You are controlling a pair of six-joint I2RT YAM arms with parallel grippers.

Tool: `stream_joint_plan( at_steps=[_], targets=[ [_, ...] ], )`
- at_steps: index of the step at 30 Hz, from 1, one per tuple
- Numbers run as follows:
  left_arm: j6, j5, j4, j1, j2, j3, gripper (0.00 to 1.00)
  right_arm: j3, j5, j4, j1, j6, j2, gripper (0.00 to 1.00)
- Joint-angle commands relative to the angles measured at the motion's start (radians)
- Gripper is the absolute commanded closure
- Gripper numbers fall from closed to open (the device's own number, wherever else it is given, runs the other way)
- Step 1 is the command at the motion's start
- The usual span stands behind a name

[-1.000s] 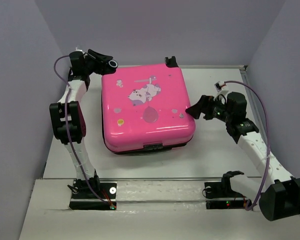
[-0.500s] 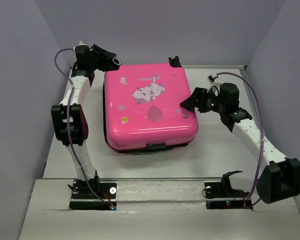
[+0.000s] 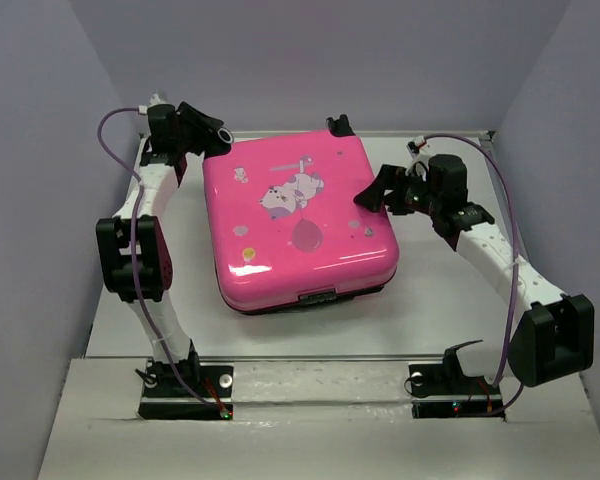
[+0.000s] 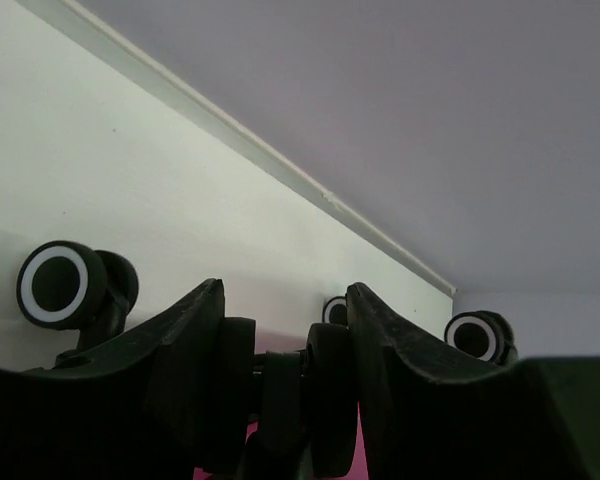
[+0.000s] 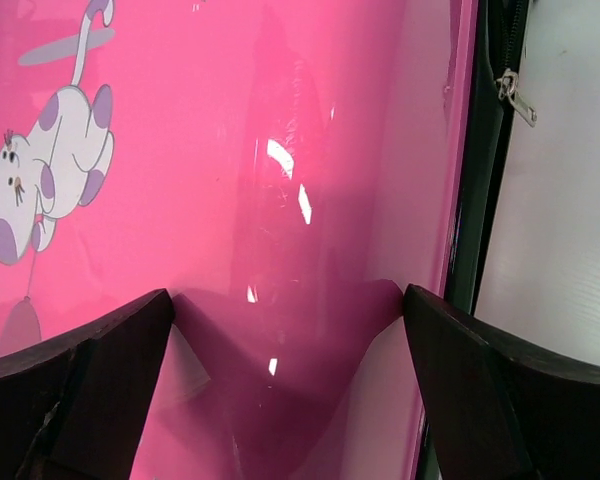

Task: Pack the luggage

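The small bright pink hard-shell suitcase (image 3: 298,225) lies flat on the white table (image 3: 430,300), about in the middle & turned a bit. Its shell is smooth & shiny w/ round corners, and spots of light gleam on it. The lid shows a white-and-purple cartoon cat (image 3: 285,193) & a darker pink balloon (image 3: 302,237). It's shut, so the inside is hidden. A dark zip band (image 5: 475,200) runs along its right side, w/ a little silver zip pull (image 5: 510,90).

The right gripper (image 3: 372,195) is over the right part of the lid, spread wide. In its wrist view the dark fingertips (image 5: 130,340) sit right at the pink shell. Can't tell if they touch it.

The left gripper (image 3: 215,128) is at the suitcase's far left corner. Its wrist view looks low along the table. A black wheel part (image 4: 285,395) sits betw. its fingers (image 4: 185,340), in a narrow gap. Can't tell if it's squeezed. Round black-and-white caster wheels (image 4: 52,283) show on each side, and a third is mostly hidden. The bottom of that view is dark & hard to make out.
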Motion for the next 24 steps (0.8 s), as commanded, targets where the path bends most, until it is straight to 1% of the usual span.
stream_joint_plan(
  at_steps=[1,2,3,4,5,8,10,16,18,20,21,23,24],
  targets=[
    [-0.035,0.216,-0.066,-0.094,-0.180,0.377,0.94,0.024,0.066,-0.067,0.032,-0.059,0.057,0.00],
    [-0.015,0.205,-0.100,-0.091,-0.175,0.379,0.94,0.033,0.057,-0.068,0.032,-0.056,0.056,0.00],
    [0.006,0.194,-0.136,-0.088,-0.163,0.474,0.94,0.041,0.051,-0.071,0.032,-0.049,0.054,0.00],
    [0.022,0.188,-0.217,-0.081,-0.129,0.510,0.94,0.047,0.046,-0.075,0.032,-0.046,0.054,0.00],
    [0.028,0.203,-0.235,-0.060,-0.115,0.526,0.94,0.051,0.042,-0.078,0.032,-0.043,0.049,0.00],
    [0.014,0.242,-0.200,-0.037,-0.101,0.423,0.94,0.050,0.040,-0.084,0.032,-0.039,0.023,0.00],
    [0.005,0.248,-0.140,-0.029,-0.097,0.276,0.94,0.062,0.036,-0.099,0.032,-0.046,0.002,0.00],
    [0.025,0.263,-0.106,-0.029,-0.040,0.181,0.94,0.111,0.055,-0.170,0.032,-0.072,-0.072,0.00],
    [0.032,0.259,-0.108,0.001,-0.023,0.161,0.94,0.119,0.062,-0.199,0.032,-0.081,-0.115,0.00],
    [0.039,0.257,-0.108,0.006,-0.013,0.149,0.94,0.122,0.066,-0.222,0.032,-0.085,-0.148,0.00],
    [0.042,0.259,-0.111,0.009,-0.005,0.147,0.94,0.117,0.065,-0.232,0.032,-0.087,-0.196,0.00],
    [0.048,0.257,-0.117,0.017,0.004,0.136,0.94,0.076,0.059,-0.237,0.032,-0.087,-0.256,0.02],
    [0.051,0.253,-0.118,0.018,0.006,0.130,0.94,0.059,0.060,-0.239,0.032,-0.085,-0.286,0.05]
  ],
)
